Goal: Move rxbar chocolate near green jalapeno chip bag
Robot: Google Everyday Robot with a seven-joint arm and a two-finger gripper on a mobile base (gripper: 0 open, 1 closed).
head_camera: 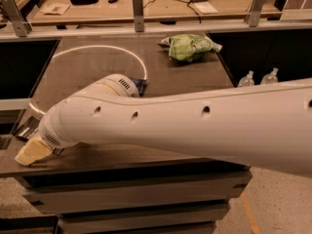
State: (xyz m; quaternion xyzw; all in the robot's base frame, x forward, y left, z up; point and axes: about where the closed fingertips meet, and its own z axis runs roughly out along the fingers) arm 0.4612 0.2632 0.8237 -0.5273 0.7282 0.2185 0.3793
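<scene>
White arm (pixel 204 123): a thick, smooth shell that crosses the view from the right edge down to the lower left and hides much of the front of the table.
Gripper (pixel 32 151): at the arm's far end, over the front-left corner of the table. Only a cream-coloured tip shows below a vented wrist housing, and I cannot tell whether it is open, closed or gripping anything.
Rxbar chocolate (pixel 24 128): a flat dark wrapper with pale lines at the left edge of the table, just beside the arm's end and above the cream tip. Part of it is hidden by the arm, and whether the gripper touches it cannot be told.
Green jalapeno chip bag (pixel 190 47): crumpled and puffy, light green, lying at the back right of the table, well apart from the rxbar chocolate.
Dark blue bar wrapper (pixel 142 85): one corner peeks out behind the arm's rounded joint near the middle of the table. The rest is covered.
Table (pixel 195 82): dark brown flat top with drawer-like fronts below its front edge.
White cable (pixel 97 47): a thin pale arc curving across the back left of the tabletop, ending near the blue wrapper.
Water bottles (pixel 247 78): two clear bottles to the right of the table, beyond its edge.
Workbench (pixel 161 11): a wooden surface behind the table with wires and small items on it.
</scene>
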